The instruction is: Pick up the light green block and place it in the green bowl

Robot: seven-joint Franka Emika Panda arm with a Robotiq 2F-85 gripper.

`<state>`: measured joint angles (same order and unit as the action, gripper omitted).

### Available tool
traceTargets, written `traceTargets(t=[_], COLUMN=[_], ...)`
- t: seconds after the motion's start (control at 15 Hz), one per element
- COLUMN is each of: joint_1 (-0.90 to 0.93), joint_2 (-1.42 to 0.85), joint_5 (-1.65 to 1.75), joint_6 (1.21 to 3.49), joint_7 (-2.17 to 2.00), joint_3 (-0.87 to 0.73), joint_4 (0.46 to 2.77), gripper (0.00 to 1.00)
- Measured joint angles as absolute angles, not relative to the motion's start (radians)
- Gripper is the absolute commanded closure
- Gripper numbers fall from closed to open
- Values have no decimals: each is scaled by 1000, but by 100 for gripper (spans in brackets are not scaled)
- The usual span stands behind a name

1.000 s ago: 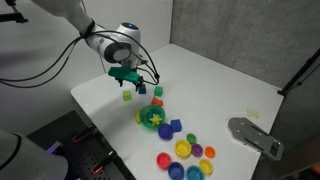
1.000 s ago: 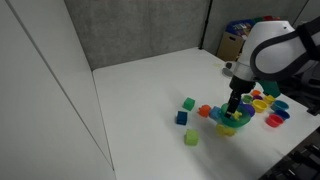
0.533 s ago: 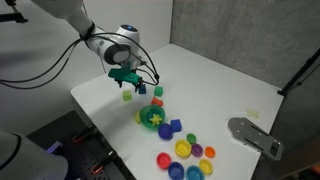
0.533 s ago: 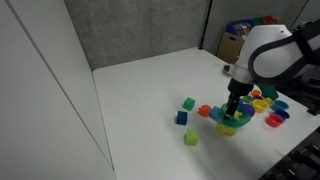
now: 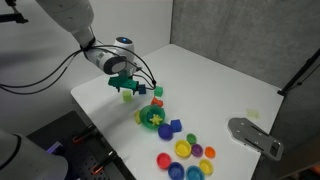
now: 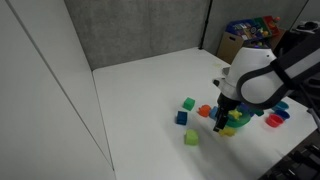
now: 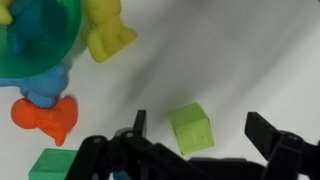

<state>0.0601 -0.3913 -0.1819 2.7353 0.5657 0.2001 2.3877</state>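
Setting. I work at a white counter [image 5: 225, 75], evenly lit, with soft shadows. In an exterior view a grey wall [image 6: 140, 30] stands behind it and a white panel [image 6: 40, 100] closes one side. Elsewhere, a white wall [image 5: 240, 20] backs it, with dark floor [image 5: 40, 125] below its edge.

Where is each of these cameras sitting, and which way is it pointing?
Exterior view: high off a table corner, looking down at the white table; the arm and pincer enter upper left.
Exterior view: lower, at another side, facing a grey wall; the arm's white wrist fills the right.
Wrist view: on the wrist, facing straight down; dark pincer fingers at the bottom.
All share the light green block.
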Motion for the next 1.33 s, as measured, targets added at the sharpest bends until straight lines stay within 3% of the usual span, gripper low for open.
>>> traceTargets(t=[1.13, 1.27, 1.33], joint_1=[135, 143, 146], joint_2=[-734, -764, -778], joint_5=[220, 236, 243], joint_6=[2993, 3011, 3017], joint_7=[500, 493, 492], joint_3=[208, 202, 200], joint_4=[2190, 2161, 2147], gripper=[0, 26, 34])
